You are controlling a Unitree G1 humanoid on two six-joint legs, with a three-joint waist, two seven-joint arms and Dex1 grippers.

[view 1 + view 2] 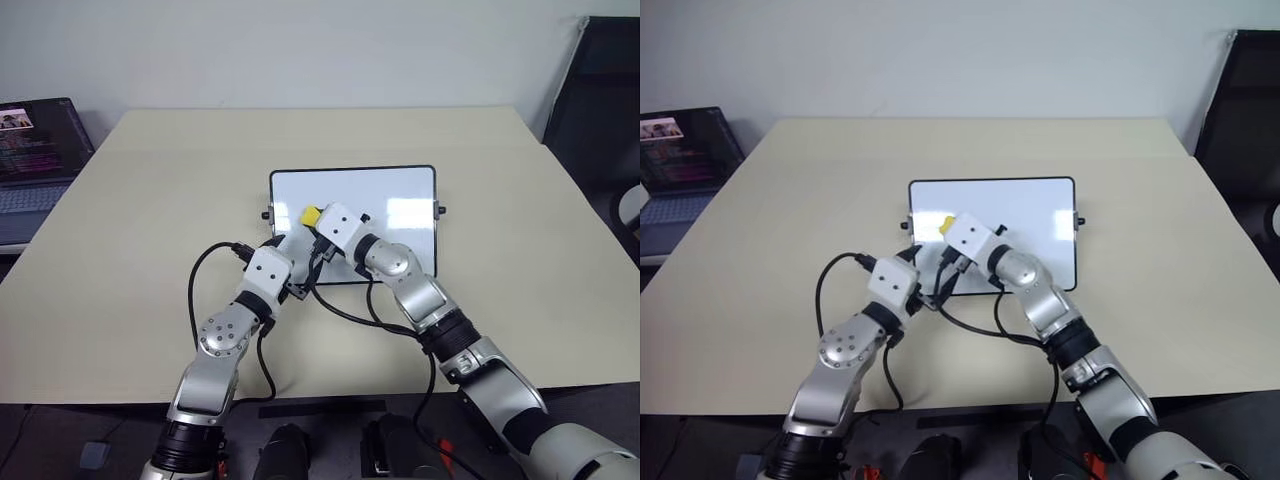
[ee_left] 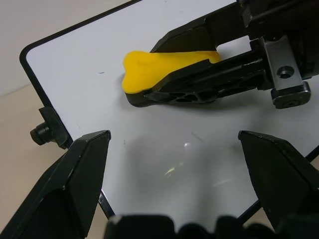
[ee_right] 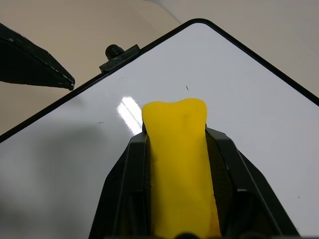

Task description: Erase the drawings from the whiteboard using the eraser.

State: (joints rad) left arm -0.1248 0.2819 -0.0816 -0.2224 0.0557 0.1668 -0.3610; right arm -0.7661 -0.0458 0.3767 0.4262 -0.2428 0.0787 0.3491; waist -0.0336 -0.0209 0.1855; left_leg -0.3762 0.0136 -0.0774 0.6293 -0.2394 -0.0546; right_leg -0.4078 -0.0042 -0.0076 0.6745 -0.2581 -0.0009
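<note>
The whiteboard (image 1: 400,195) lies flat in the middle of the table, with a black knob (image 2: 41,133) on its short side. My right gripper (image 3: 177,139) is shut on the yellow eraser (image 3: 177,149), whose tip (image 1: 311,216) sits over the left part of the board. My left gripper (image 2: 173,137) is open at the board's near left corner, its fingers (image 2: 84,164) spread over the white surface just short of the eraser (image 2: 149,69). The drawings are out of view; a tiny dark speck (image 3: 187,88) shows on the board ahead of the eraser.
The board rests on a beige table (image 1: 150,200). An open laptop (image 1: 35,140) stands off the far left corner and a black chair (image 1: 600,90) at the far right. Black cables (image 1: 340,305) loop from each of my wrists back along its own arm.
</note>
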